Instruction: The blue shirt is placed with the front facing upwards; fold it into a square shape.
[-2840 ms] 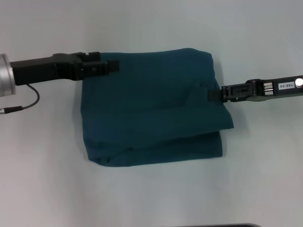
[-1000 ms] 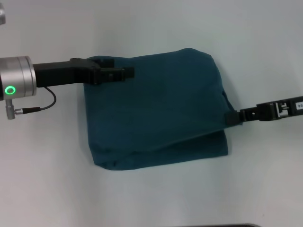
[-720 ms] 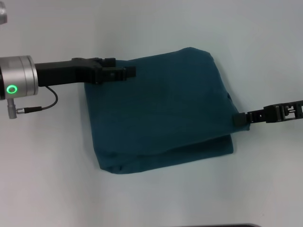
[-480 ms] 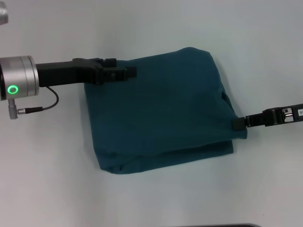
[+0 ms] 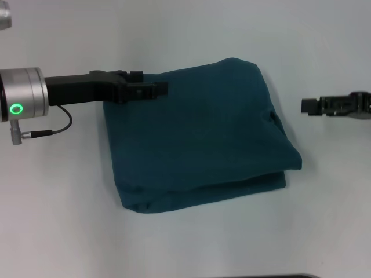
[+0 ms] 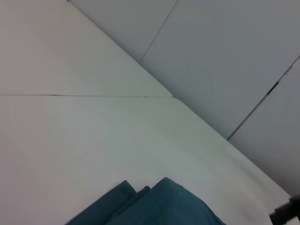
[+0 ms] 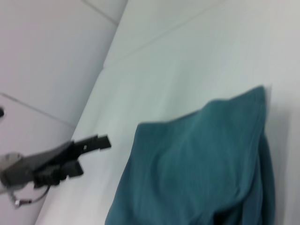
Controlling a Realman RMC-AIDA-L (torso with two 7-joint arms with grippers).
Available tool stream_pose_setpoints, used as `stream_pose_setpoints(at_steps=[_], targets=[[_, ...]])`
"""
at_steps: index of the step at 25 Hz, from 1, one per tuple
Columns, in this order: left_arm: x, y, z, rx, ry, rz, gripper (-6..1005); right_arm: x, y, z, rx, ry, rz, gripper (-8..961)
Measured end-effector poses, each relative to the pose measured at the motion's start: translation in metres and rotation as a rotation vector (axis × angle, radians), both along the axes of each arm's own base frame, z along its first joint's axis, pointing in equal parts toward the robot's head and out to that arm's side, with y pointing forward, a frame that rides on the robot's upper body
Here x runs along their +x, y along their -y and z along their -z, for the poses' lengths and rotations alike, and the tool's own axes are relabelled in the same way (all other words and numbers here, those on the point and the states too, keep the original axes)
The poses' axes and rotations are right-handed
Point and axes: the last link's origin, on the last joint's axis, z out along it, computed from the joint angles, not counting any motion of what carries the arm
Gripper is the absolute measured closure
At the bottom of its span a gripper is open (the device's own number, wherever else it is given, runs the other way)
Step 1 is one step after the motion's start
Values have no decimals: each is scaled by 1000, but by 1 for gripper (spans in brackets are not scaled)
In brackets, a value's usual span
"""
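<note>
The blue shirt [image 5: 197,136] lay folded nearly square on the worktop [image 5: 185,243]. The left gripper [image 5: 152,88] sat at its far left corner, grip indiscernible. The right gripper [image 5: 307,106] hovered apart beside its right edge, empty, opening unclear.

text: none readable | labels: none | numbers: none | signs: none

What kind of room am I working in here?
Probably a lab or test cell, not a home: a bare white table holding only the folded blue shirt, plain grey panelled walls behind, left claw over the shirt, right claw clear.
</note>
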Motion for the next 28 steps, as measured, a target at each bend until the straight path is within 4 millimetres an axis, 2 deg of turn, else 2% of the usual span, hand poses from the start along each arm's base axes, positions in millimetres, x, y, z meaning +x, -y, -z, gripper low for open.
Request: stream_pose_setpoints(at_steps=[2, 9, 18, 28], targets=[[0, 0, 0, 1, -1, 1, 95, -2, -6, 0, 21, 5, 1, 447], [1, -1, -1, 3, -3, 5, 95, -14, -27, 11, 45, 22, -3, 388], [-1, -1, -2, 4, -6, 5, 95, -14, -54, 27, 111, 111, 62, 304], [0, -1, -2, 5, -7, 10, 96, -28, -70, 55, 121, 142, 59, 302]])
